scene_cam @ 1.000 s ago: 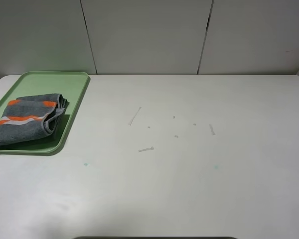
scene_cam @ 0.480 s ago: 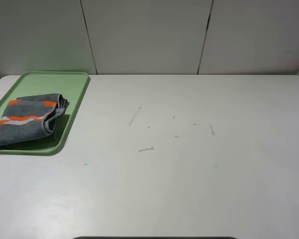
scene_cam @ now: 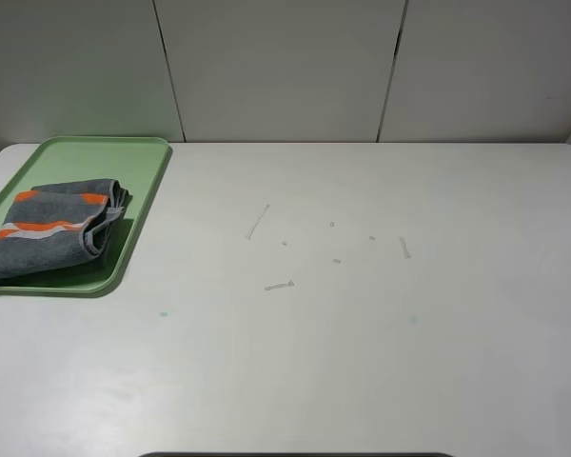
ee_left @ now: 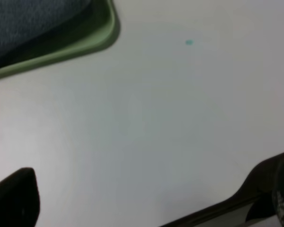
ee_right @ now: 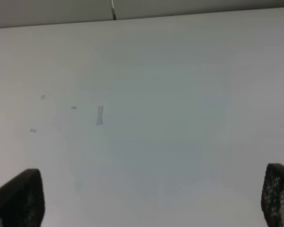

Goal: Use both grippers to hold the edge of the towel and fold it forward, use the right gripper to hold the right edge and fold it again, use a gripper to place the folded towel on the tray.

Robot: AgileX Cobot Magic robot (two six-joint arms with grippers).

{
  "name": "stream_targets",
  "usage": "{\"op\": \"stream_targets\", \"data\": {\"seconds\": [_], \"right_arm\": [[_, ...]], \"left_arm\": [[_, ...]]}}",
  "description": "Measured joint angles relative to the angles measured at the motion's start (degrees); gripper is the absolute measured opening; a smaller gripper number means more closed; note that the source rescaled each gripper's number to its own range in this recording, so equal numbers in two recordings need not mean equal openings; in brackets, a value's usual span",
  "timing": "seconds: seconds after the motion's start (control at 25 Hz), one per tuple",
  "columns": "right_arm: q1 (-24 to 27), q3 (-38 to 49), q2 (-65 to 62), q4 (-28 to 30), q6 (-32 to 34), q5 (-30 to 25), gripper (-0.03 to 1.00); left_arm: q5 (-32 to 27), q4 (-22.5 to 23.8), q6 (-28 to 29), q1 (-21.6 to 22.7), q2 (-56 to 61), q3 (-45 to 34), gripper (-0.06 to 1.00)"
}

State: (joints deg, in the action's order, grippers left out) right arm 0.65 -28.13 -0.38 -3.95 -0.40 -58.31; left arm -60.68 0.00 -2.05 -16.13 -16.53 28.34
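Observation:
The dark grey towel (scene_cam: 52, 228), with its orange and white stripes, lies folded on the pale green tray (scene_cam: 124, 171) at the table's far left. Neither arm shows in the exterior high view. In the left wrist view, my left gripper (ee_left: 146, 198) stands open over bare table, short of the tray's corner (ee_left: 61, 52), with a blurred piece of the towel (ee_left: 28, 19) beyond it. My right gripper (ee_right: 146, 198) is open too, its two black fingertips (ee_right: 16, 198) wide apart above the white table and nothing between them.
Small tape scraps (scene_cam: 279, 285) and marks dot the middle of the white table (scene_cam: 362, 362). A teal dot (scene_cam: 164, 314) sits near the tray. Grey wall panels (scene_cam: 285, 67) close off the back. The table's near edge (ee_left: 217, 208) shows in the left wrist view.

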Motion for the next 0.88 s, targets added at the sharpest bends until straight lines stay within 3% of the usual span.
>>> {"op": "stream_targets", "data": {"seconds": [0.12, 0.48, 0.88], "right_arm": [[0.0, 0.0, 0.0, 0.0, 0.0, 0.0, 1.00], [0.0, 0.0, 0.0, 0.0, 0.0, 0.0, 1.00], [0.0, 0.0, 0.0, 0.0, 0.0, 0.1, 1.00]], "left_arm": [[0.1, -3.5, -4.3, 2.4, 2.1, 0.0, 1.00], [-0.7, -8.8, -12.6, 16.6, 13.7, 0.0, 1.00], [-1.5, -11.6, -16.5, 19.0, 16.8, 0.0, 1.00]]}}
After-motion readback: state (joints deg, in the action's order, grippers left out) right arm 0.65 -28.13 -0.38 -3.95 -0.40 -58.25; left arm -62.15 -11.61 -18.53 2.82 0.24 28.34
